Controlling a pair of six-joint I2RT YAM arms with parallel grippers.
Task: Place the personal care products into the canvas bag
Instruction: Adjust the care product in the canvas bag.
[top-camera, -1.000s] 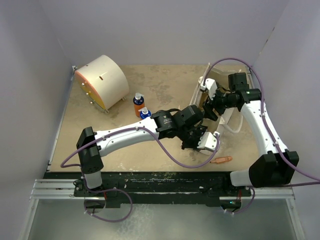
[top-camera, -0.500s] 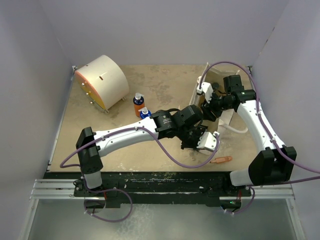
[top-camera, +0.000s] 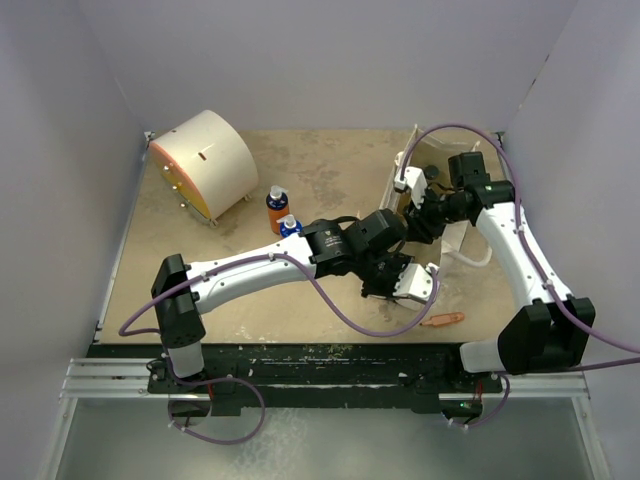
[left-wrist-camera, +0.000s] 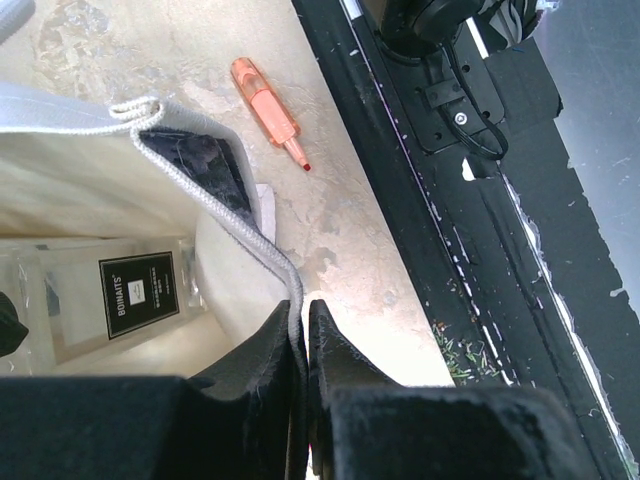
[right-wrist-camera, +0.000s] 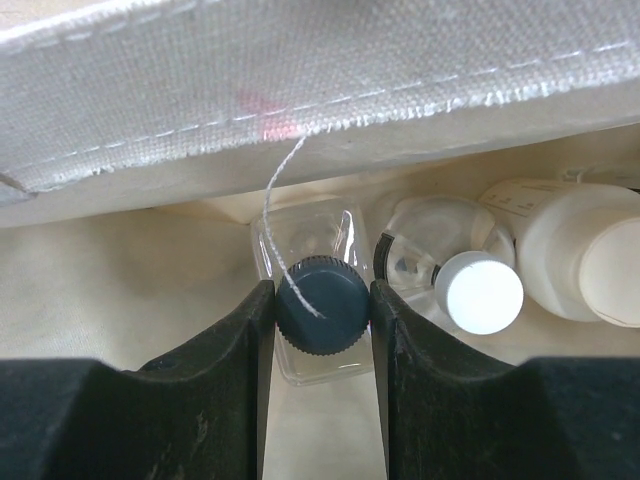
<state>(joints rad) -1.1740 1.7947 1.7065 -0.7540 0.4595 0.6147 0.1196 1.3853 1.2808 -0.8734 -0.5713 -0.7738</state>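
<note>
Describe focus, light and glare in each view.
Top external: even, soft light, sharp, no harsh shadows. Left wrist: orange stick and canvas bag rim crisp, the left gripper a dark featureless mass. Right wrist: black-capped bottle sharp, the bag's hem overhead soft with a pink glow, white-capped bottle bright.

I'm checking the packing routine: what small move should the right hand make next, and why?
Probably keep the right hand shut and lift what it holds in the canvas bag. Its fingers clamp the black cap of a clear bottle that already sits inside, beside a white-capped bottle and a cream bottle. The left hand pinches the rim, and two bottles wait on the table.
</note>
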